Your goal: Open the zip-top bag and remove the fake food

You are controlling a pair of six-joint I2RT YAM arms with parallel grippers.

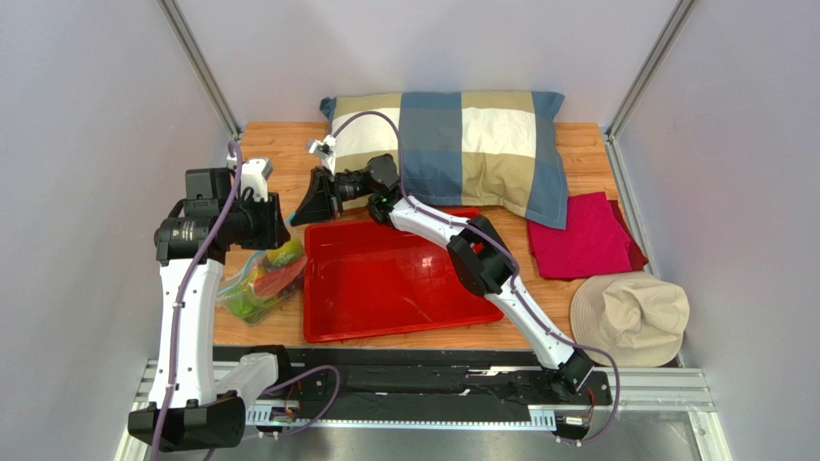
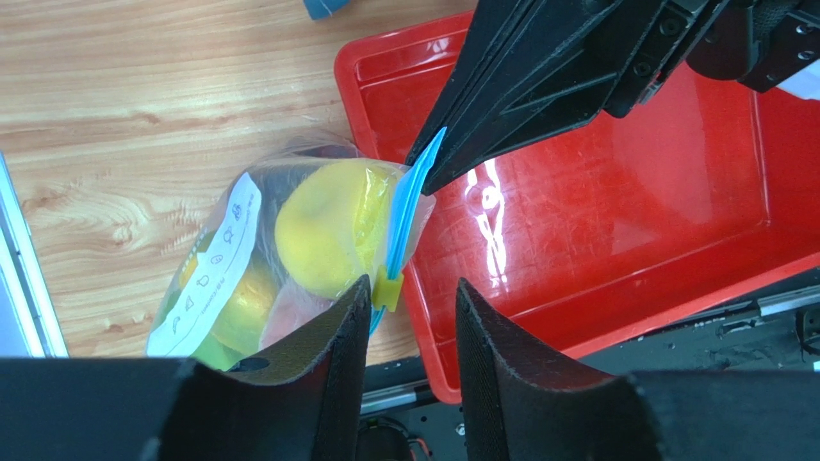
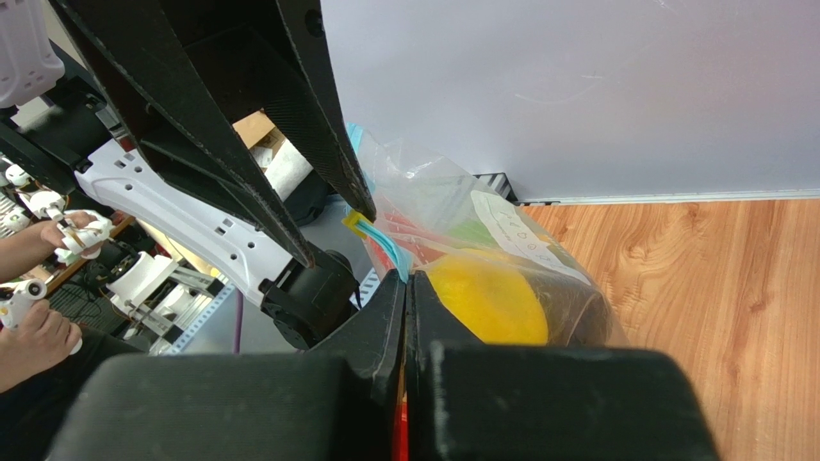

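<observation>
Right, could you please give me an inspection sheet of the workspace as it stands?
Surface: wooden table, red tray on it.
Job's things: zip-top bag beside the tray, fake food inside.
Clutter: plaid pillow, red cloth, beige hat.
Grippers: left gripper fingers apart by the bag's zip strip; right gripper fingers shut on that strip.
Cables: purple cables run along both arms.
Surroundings: pale walls; a person's hands in the right wrist view.
</observation>
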